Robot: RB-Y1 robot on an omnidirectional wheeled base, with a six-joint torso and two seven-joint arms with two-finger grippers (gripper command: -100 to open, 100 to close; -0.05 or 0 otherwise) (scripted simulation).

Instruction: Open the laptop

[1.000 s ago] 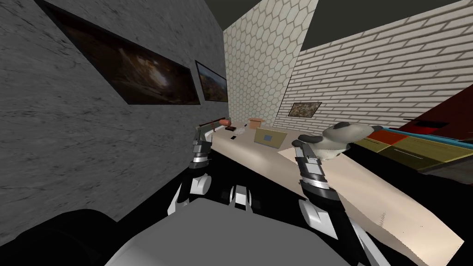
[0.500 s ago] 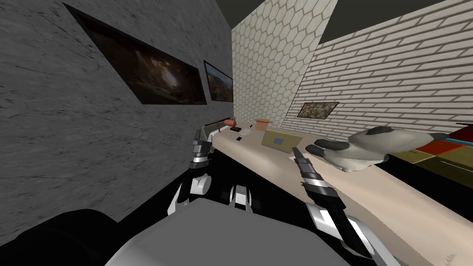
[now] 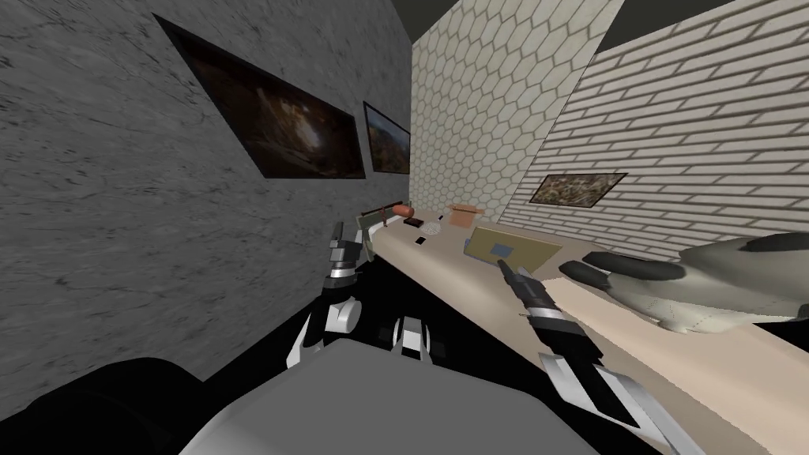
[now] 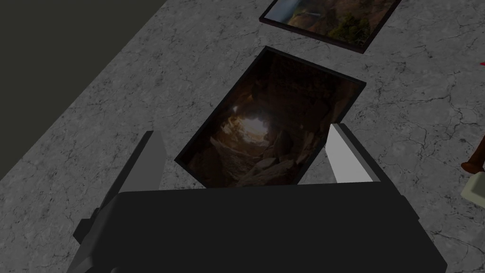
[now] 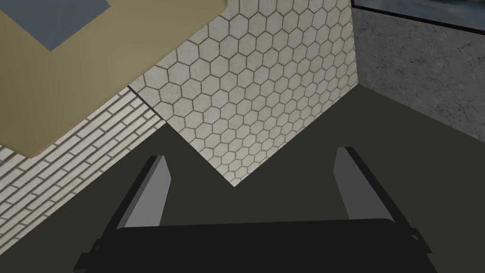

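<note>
The tan laptop (image 3: 525, 251), marked with a blue-grey rectangle on its lid, lies on the long, pale beige table (image 3: 687, 371). It sits just ahead of the right gripper (image 3: 503, 266), slightly toward the brick-wall side. In the right wrist view the laptop's corner shows beyond the fingers and off to one side, not between them, so the gripper points past its edge rather than at it. The lid looks partly raised, its back toward the robot. Its long side seems to run along the table's length, and the raised far edge is likely the one to lift. The right arm is much the nearer, with its fingers spread and holding nothing. The left gripper (image 3: 339, 235) hangs beside the table's near edge toward its far end, well apart from the laptop, its fingers also spread and empty.

A large grey-and-cream plush toy (image 3: 711, 288) with dark patches lies near the laptop on the robot's right and could crowd an approach from that side. At the table's far end stand a small brown cardboard box (image 3: 464, 213) and a reddish-brown rounded object (image 3: 403, 212). A grey stone-textured wall (image 3: 118, 197), a hexagon-tiled wall (image 3: 490, 103) and a white brick wall (image 3: 695, 134) enclose the corner.
</note>
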